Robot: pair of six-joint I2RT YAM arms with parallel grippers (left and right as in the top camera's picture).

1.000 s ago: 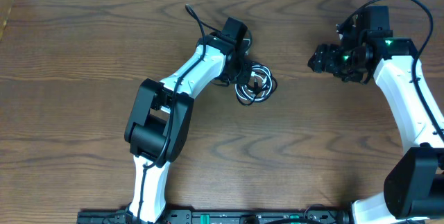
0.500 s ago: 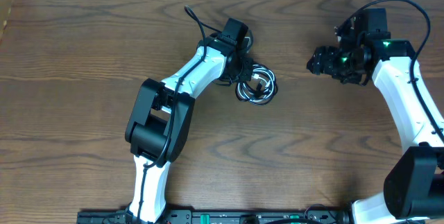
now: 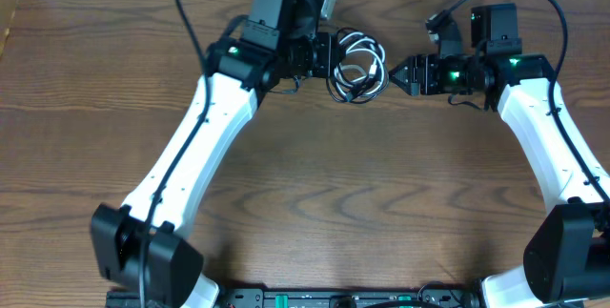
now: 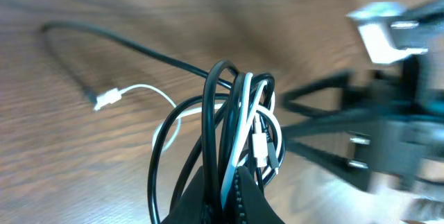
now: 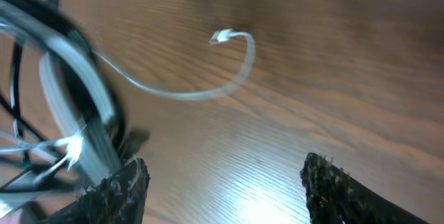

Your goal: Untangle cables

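Cables [image 4: 239, 113] tangled black and white, clenched in left claw [image 4: 232, 177], right claw [image 3: 394, 72] spread open just beside them

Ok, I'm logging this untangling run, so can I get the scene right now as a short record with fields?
left pincer: shut on the cable bundle
right pincer: open, close beside the bundle, not gripping it
bundle state: black and white loops tangled together
white plug end: free, trailing out of the bundle
surface: wooden table
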